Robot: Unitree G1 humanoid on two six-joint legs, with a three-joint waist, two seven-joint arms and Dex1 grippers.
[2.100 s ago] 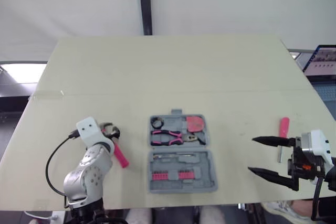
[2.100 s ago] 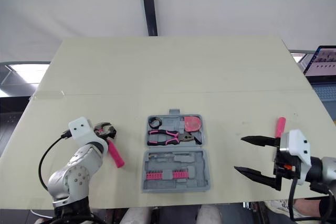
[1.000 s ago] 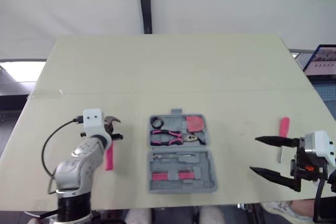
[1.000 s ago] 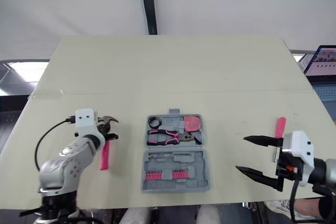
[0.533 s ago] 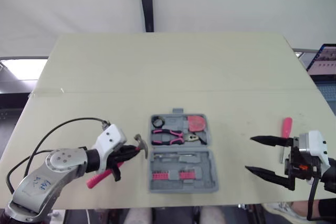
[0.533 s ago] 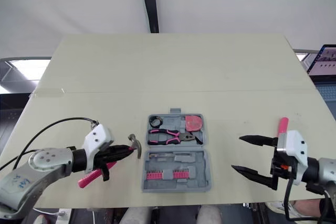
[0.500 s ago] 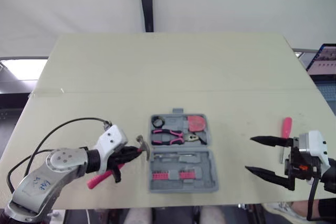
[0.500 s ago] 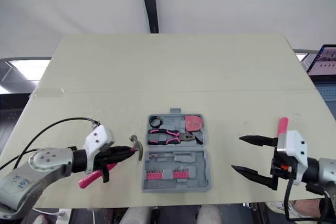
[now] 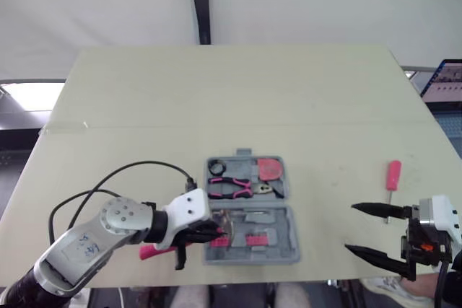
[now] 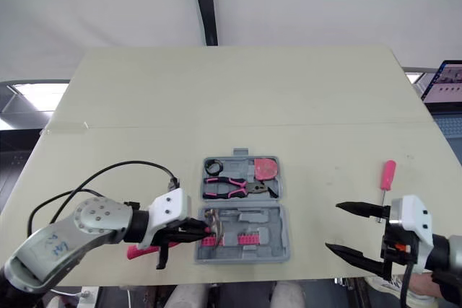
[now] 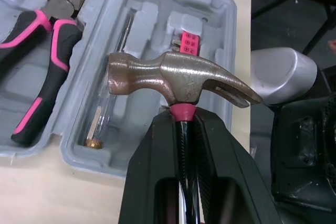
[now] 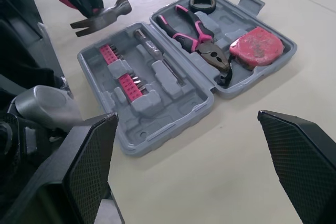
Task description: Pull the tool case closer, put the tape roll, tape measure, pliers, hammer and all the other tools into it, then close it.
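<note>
The grey tool case point(image 9: 249, 250) lies open near the table's front edge. Its far half holds the black tape roll point(image 9: 216, 168), the pink-handled pliers point(image 9: 231, 188) and the pink tape measure point(image 9: 270, 169). The near half holds pink bits point(image 12: 123, 80) and a thin driver. My left gripper point(image 9: 209, 232) is shut on the hammer point(image 11: 178, 77) just below its head. The head hangs over the left end of the near half, and the pink handle point(image 9: 155, 252) trails left. My right gripper point(image 9: 351, 228) stands open and empty at the front right. A pink screwdriver point(image 9: 390, 180) lies beyond it.
A laptop point(image 9: 444, 81) sits past the table's right edge. A black pole point(image 9: 198, 1) rises behind the table. A black cable point(image 9: 144, 171) loops from my left arm over the table, left of the case.
My left arm has swung the hammer rightward, from the table left of the case to over its near half. My right gripper has barely moved, still open.
</note>
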